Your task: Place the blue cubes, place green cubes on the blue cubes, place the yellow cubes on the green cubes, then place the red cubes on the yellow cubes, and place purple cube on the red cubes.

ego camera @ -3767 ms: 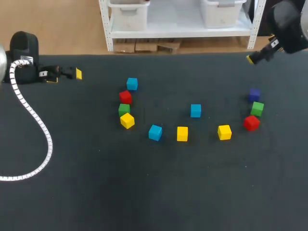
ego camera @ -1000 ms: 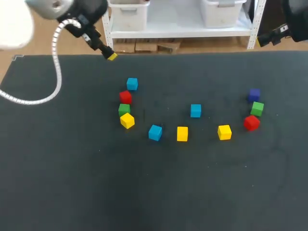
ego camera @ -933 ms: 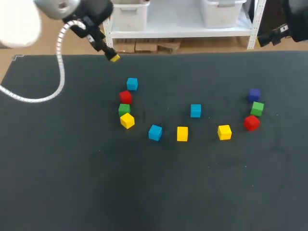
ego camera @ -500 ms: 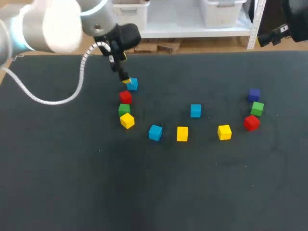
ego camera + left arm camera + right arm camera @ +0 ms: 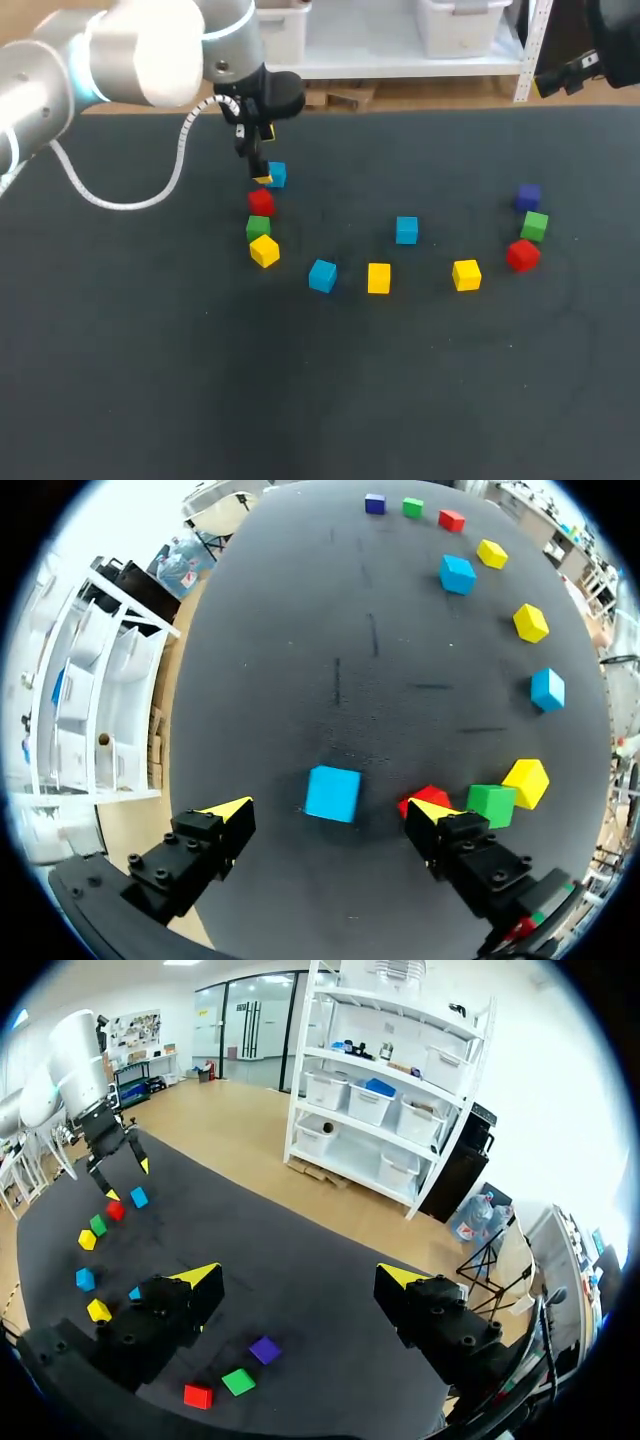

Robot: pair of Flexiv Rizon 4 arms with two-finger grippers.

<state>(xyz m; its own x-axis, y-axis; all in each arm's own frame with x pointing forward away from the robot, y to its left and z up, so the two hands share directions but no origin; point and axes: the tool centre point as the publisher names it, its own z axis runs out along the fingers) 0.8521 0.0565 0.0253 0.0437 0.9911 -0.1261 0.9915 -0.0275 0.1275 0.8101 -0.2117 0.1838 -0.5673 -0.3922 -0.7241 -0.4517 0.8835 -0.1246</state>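
My left gripper (image 5: 262, 172) hangs open over the back blue cube (image 5: 277, 175). In the left wrist view that blue cube (image 5: 333, 793) lies between the spread fingers of the left gripper (image 5: 330, 810), touching neither. A red cube (image 5: 261, 202), a green cube (image 5: 258, 228) and a yellow cube (image 5: 264, 251) line up just in front of it. Two more blue cubes (image 5: 322, 275) (image 5: 406, 230) and two yellow cubes (image 5: 378, 278) (image 5: 466, 274) lie mid-table. At the right sit a red cube (image 5: 522, 255), a green cube (image 5: 534, 225) and the purple cube (image 5: 528, 197). My right gripper (image 5: 300, 1276) is open and empty, high at the back right.
The red cube (image 5: 425, 800) sits close against the left gripper's right finger. The table's back edge (image 5: 400, 108) runs just behind the left arm. The left arm's white cable (image 5: 120, 200) loops over the left side of the dark table.
My left arm has swung in from the table's back-left edge and come down to just above the back blue cube. The right arm has shifted a little, and all cubes have stayed put.
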